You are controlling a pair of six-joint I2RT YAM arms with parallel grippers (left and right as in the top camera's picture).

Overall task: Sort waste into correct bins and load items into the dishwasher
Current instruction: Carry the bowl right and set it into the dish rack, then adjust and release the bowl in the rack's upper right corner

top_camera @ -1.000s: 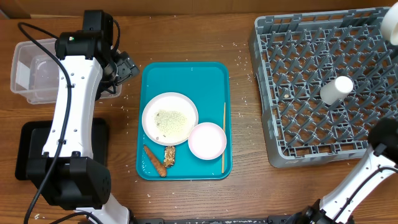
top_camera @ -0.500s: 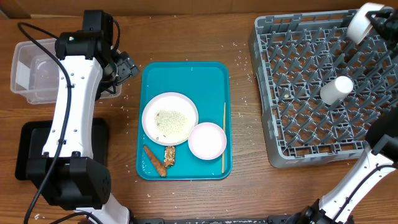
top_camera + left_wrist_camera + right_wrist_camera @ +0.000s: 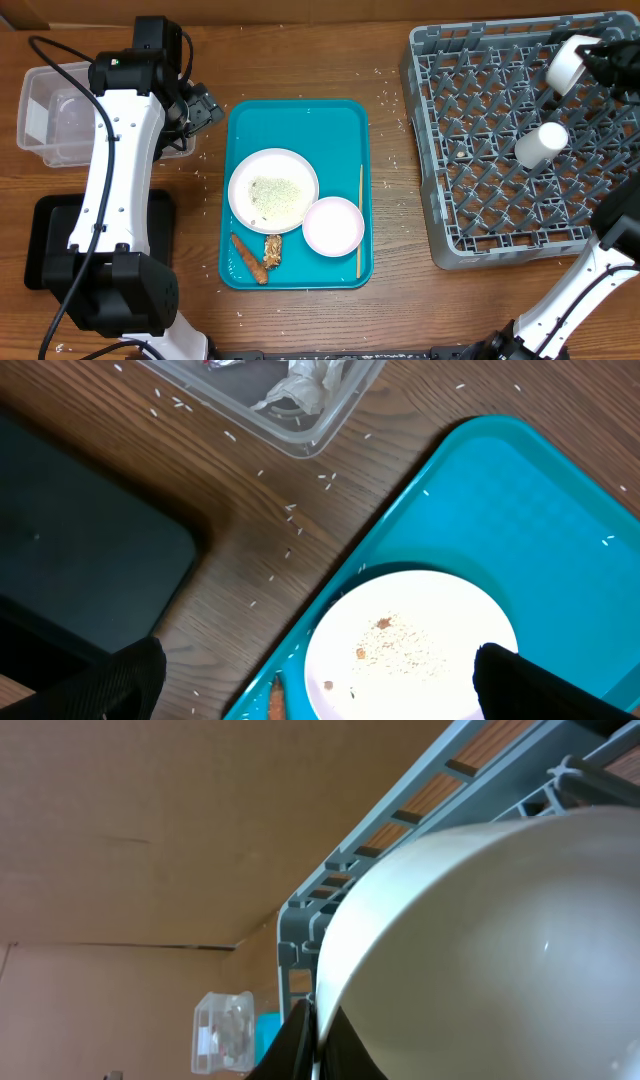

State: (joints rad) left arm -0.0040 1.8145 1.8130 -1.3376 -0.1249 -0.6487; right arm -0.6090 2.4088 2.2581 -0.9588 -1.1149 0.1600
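partly: cup (image 3: 540,145) racked | right fingers (image 3: 290,1050) clamped on bowl (image 3: 564,62) over rack (image 3: 480,200) | left fingers (image 3: 125,678) apart | plate (image 3: 272,190), scraps (image 3: 272,250) pending

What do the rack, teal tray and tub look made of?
Rack: grey moulded plastic, matte; open grid with upright pegs.
Teal tray: probably plastic; smooth, with a slight sheen.
Tub: clear plastic, glossy; the wood shows through its walls.

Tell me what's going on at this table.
The right gripper holds a white bowl by its rim over the far side of the grey rack, where a small cup sits. The left gripper hangs open by a corner of the teal tray. The rice plate, a pinkish bowl, a carrot stick and a brown chunk lie on that tray.
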